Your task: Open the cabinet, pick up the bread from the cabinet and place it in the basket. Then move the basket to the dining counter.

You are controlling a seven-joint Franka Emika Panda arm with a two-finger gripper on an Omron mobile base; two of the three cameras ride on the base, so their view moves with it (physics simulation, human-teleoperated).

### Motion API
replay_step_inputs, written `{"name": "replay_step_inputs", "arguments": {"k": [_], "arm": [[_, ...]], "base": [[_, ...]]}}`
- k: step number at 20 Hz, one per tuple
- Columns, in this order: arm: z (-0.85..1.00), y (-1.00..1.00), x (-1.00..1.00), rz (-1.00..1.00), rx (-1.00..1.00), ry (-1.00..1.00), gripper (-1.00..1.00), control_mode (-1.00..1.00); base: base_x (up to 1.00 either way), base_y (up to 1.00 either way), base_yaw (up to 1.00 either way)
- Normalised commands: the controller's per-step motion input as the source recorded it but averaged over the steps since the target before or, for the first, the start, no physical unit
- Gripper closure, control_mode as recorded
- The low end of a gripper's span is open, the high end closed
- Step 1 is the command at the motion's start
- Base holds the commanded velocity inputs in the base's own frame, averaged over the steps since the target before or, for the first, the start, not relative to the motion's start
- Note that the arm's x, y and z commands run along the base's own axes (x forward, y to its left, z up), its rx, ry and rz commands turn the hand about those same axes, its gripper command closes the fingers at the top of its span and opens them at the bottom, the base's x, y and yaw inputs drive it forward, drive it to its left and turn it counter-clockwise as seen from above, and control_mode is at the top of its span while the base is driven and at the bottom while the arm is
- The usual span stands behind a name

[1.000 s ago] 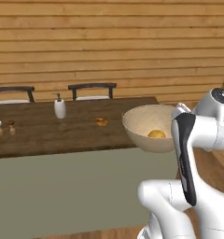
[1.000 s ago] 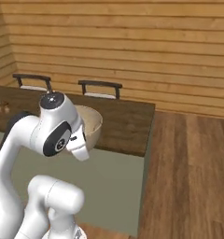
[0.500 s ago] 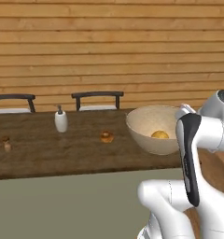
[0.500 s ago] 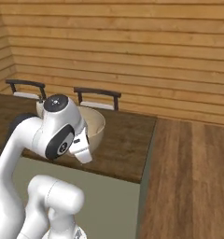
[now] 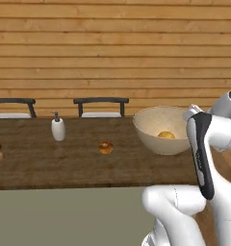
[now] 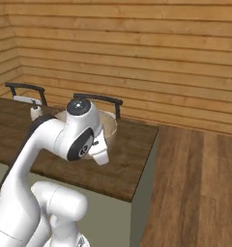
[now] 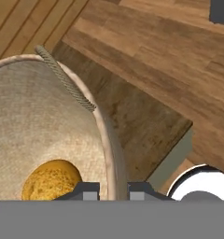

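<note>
**Me:** Hand view shows my gripper (image 7: 113,189) nearly shut, its two dark tips pinching the thick rim of the wide round beige basket (image 7: 44,121). One tip is inside the rim, one outside.

**Partner:** Where is the bread?

**Me:** The small golden-yellow bread lump (image 7: 51,179) lies in the bottom of the basket, at about 7 o'clock in that view. So the bread step looks done. I am on the last step, carrying the basket to the long dining counter with the dark brown wood-plank top (image 5: 64,161).

**Partner:** Is the basket down yet?

**Me:** I cannot tell. In the left base view it is over the counter's right end, at 3 o'clock from the brown ring pastry (image 5: 106,147) and well apart from the white soap bottle (image 5: 58,129).

**Partner:** What next?

**Me:** I think I should lower it flat onto the wood, away from the edge, then open the tips and lift off.
</note>
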Motion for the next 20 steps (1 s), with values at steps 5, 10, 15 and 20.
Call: {"name": "replay_step_inputs", "arguments": {"k": [5,10,15,20], "arm": [[-0.26,-0.38,1.00,0.11,0.03,0.03,1.00,-1.00],[-0.38,0.17,1.00,0.12,0.00,0.08,1.00,-1.00],[-0.35,0.38,1.00,0.02,0.00,0.09,1.00,-1.00],[-0.29,0.19,1.00,0.00,0.01,0.02,1.00,-1.00]], "base": [[0.00,0.00,0.00],[0.00,0.00,0.00],[0.00,0.00,0.00],[0.00,0.00,0.00]]}}
